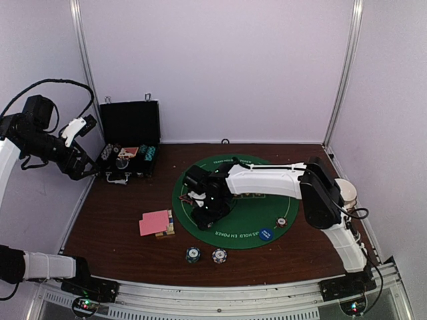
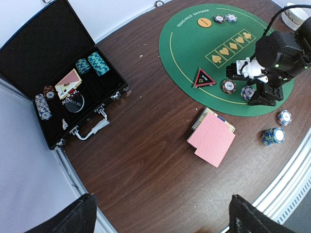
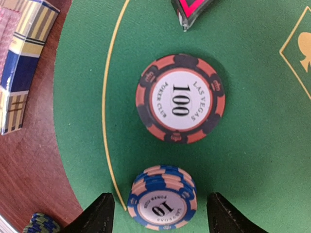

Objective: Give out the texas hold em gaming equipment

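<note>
Right gripper (image 3: 159, 213) is straddling blue chip stack (image 3: 163, 191), spread open, likely setting 1 player's share on mat (image 3: 252, 145). Left gripper (image 2: 160, 213) is hovering, spread, empty.

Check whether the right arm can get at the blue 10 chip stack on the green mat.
Probably yes: its open jaws sit either side of the blue stack, with nothing between them.

- I see the pink-backed cards (image 2: 212, 138) face down in a loose, offset pile on the wood, left of the green mat (image 2: 189, 53).
- On the mat's left part lie the red-black triangular marker (image 2: 204, 77), a flat orange-black 100 chip (image 3: 180, 98) and a short blue-striped 10 stack (image 3: 162, 199) — all apart.
- The orange disc (image 2: 204, 22) lies at the mat's far edge and the blue disc (image 1: 266, 234) near-right.
- Two chip stacks (image 1: 193, 254) stand off the mat — nearer.
</note>
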Motion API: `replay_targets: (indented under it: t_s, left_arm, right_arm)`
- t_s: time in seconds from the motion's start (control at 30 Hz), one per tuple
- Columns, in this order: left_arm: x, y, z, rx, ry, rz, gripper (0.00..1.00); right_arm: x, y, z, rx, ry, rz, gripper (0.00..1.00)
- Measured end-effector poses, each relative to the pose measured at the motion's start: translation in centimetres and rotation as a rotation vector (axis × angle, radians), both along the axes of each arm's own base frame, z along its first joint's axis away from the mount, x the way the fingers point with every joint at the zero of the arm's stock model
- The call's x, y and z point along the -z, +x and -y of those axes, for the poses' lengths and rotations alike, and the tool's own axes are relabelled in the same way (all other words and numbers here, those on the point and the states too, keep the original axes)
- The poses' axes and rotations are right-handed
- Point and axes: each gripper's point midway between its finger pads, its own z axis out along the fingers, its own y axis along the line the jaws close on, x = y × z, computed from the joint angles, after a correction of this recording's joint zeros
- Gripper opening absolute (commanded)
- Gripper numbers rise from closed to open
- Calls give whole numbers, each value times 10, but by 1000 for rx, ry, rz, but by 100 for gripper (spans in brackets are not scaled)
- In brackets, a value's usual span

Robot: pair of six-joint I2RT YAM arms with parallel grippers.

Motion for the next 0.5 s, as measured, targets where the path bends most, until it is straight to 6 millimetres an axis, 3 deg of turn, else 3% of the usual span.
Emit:
replay_targets:
  t_s: [0.23, 0.37, 0.5]
  left_arm:
    - [0, 0, 0, 4, 1, 0, 98]
    - [0, 0, 0, 5, 0, 1, 98]
    - [0, 0, 0, 5, 0, 2, 97]
  right_arm:
    - [-28, -20, 25, 4, 16, -12, 72]
    - [-49, -43, 41, 2, 40, -24, 77]
    - [-50, -76, 47, -41, 40, -53, 80]
